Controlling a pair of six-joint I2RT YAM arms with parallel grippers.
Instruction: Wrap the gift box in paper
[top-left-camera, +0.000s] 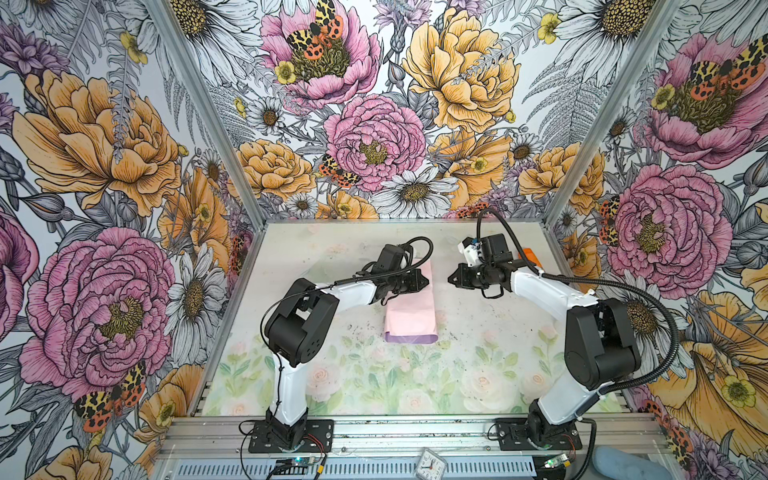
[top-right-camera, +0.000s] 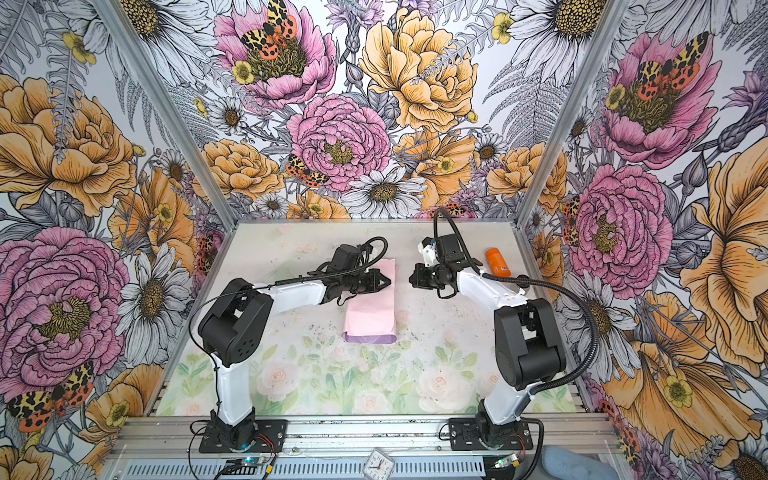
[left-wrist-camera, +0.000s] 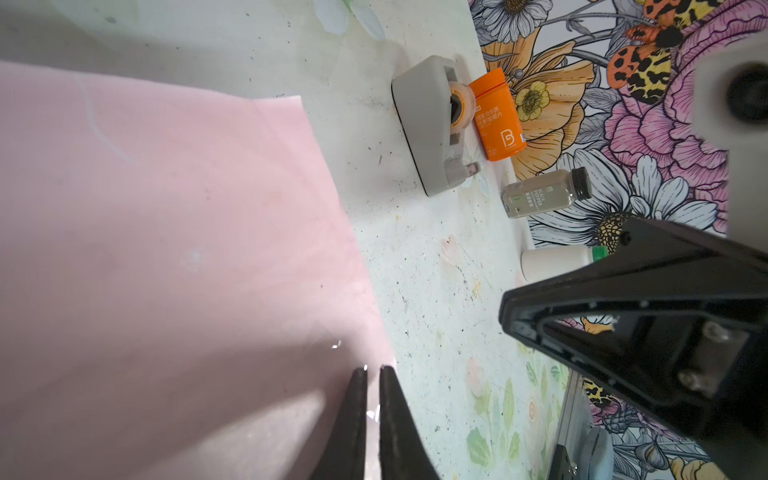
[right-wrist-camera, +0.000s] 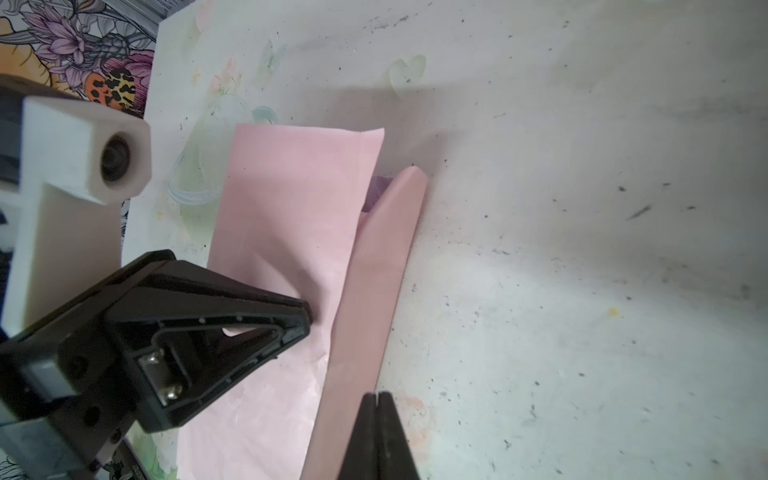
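The paper (top-left-camera: 409, 318) is one folded sheet; left claw (top-left-camera: 424, 282) and right claw (top-left-camera: 451, 277) both clenched.

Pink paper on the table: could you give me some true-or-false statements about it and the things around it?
1. The paper shows its pale pink face upward. True.
2. The right gripper is clamped on the paper. False: it is shut on nothing, off to the paper's side.
3. A grey tape dispenser lies next to an orange bottle. True.
4. The gift box sits bare beside the paper. False: no bare box shows; the paper is folded into a packet.
5. The left gripper is wide open. False: its fingers are nearly together, over the paper.
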